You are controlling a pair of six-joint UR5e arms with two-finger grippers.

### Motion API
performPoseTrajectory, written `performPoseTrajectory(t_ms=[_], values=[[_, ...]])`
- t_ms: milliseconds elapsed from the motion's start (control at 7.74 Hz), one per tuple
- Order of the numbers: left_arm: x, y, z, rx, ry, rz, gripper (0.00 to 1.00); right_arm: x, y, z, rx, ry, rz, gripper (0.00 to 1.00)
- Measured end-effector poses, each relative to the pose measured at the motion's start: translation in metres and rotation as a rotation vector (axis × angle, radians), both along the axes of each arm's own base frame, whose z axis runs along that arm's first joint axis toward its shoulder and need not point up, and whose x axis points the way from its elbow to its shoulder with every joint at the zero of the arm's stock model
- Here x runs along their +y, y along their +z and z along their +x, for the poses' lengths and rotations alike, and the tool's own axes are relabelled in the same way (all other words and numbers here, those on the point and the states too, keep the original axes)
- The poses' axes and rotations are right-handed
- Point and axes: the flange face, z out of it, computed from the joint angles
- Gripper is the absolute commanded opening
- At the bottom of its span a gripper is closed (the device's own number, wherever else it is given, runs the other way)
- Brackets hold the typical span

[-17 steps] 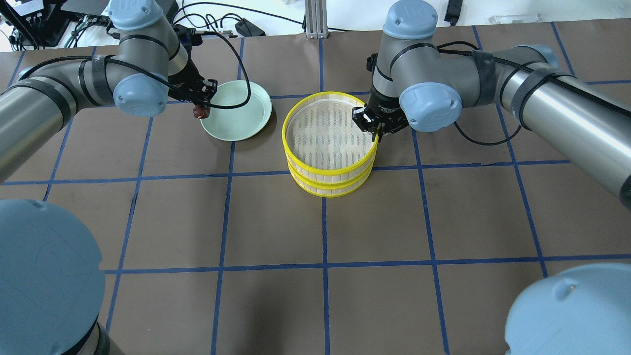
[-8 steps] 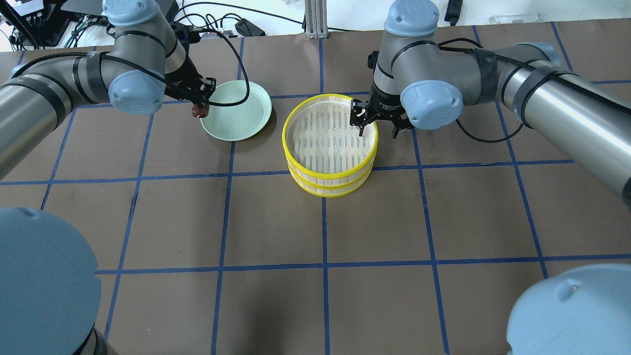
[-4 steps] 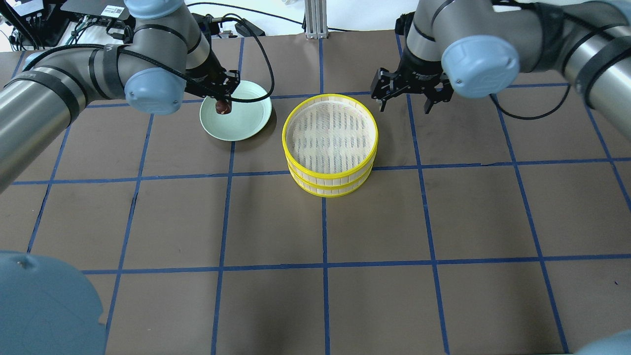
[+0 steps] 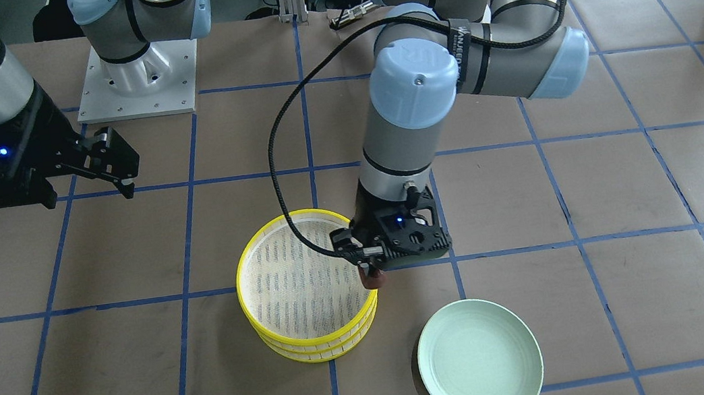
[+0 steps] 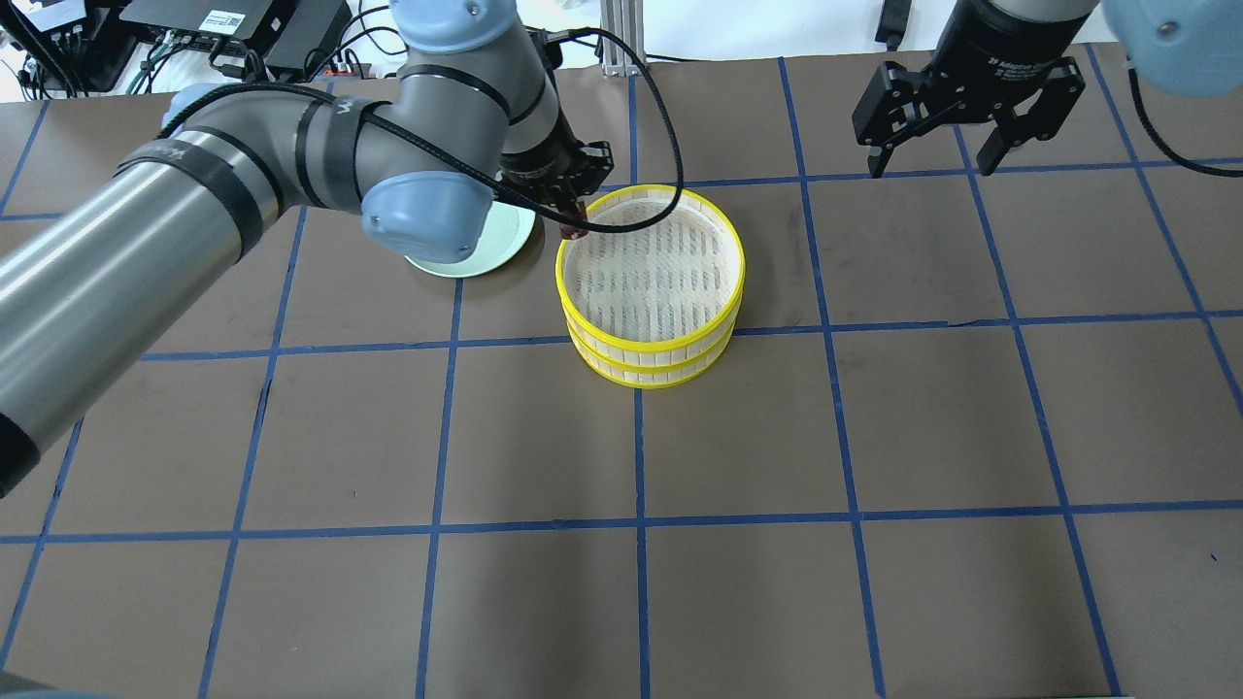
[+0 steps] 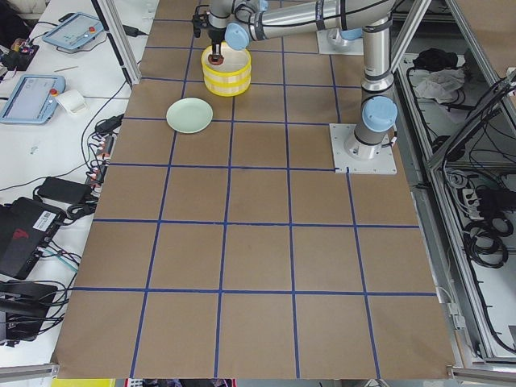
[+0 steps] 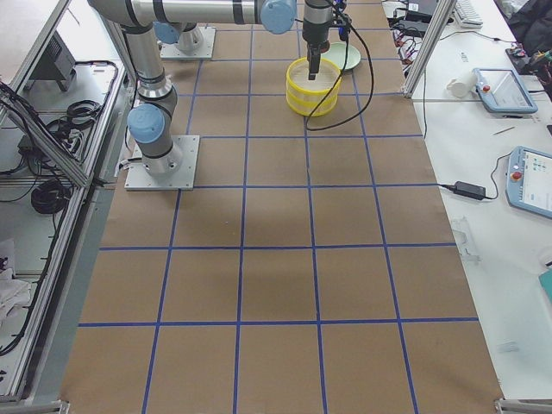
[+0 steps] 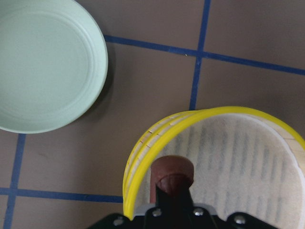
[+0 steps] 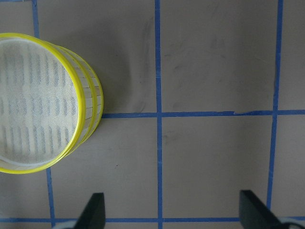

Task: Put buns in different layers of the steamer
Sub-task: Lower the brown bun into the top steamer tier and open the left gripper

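Observation:
My left gripper (image 5: 572, 212) is shut on the dark reddish-brown bun (image 4: 374, 280) and holds it just above the back-left rim of the steamer (image 5: 649, 344). The bun also shows in the left wrist view (image 8: 172, 172), hanging over the yellow rim (image 8: 137, 164). The steamer is two stacked yellow-rimmed trays, and the top tray's woven bottom is bare. My right gripper (image 5: 930, 167) is open and empty, raised well to the back right of the steamer (image 9: 85, 110). The cream-white bun shows in no view.
A pale green round plate (image 4: 480, 361) lies empty on the table just left of the steamer, partly under my left arm in the overhead view (image 5: 486, 254). Brown table with blue tape grid lines all around.
My left gripper carried the brown bun from the plate's left edge across the plate to the steamer's rim. My right gripper opened off the top tray's rim and drew up and away to the back right.

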Motion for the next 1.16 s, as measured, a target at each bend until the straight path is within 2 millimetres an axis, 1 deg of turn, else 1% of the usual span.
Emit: performPoseTrajectory(t_ms=[129, 259, 388, 517, 646, 776, 1163], values=[[0.016, 0.0, -0.03, 0.014, -0.006, 0.006, 0.07, 0.007, 0.012, -0.001, 0.005, 0.004, -0.012, 1.0], [0.028, -0.005, -0.05, 0.022, -0.011, 0.022, 0.19, 0.009, 0.017, -0.001, 0.006, 0.007, -0.019, 1.0], [0.034, -0.014, -0.06, 0.029, -0.016, 0.043, 0.34, 0.01, 0.018, -0.001, 0.005, 0.007, -0.021, 1.0], [0.035, -0.025, -0.065, 0.031, -0.018, 0.063, 0.78, 0.01, 0.018, 0.0, 0.002, 0.008, -0.02, 1.0], [0.035, -0.033, -0.068, 0.029, -0.023, 0.079, 0.95, 0.011, 0.016, 0.001, -0.002, 0.009, -0.017, 1.0], [0.035, -0.039, -0.069, 0.032, -0.025, 0.093, 1.0, 0.011, 0.015, 0.001, -0.004, 0.011, -0.015, 1.0], [0.038, -0.043, -0.071, 0.051, -0.035, 0.108, 1.0, 0.011, 0.014, 0.001, 0.001, 0.012, -0.012, 1.0]])
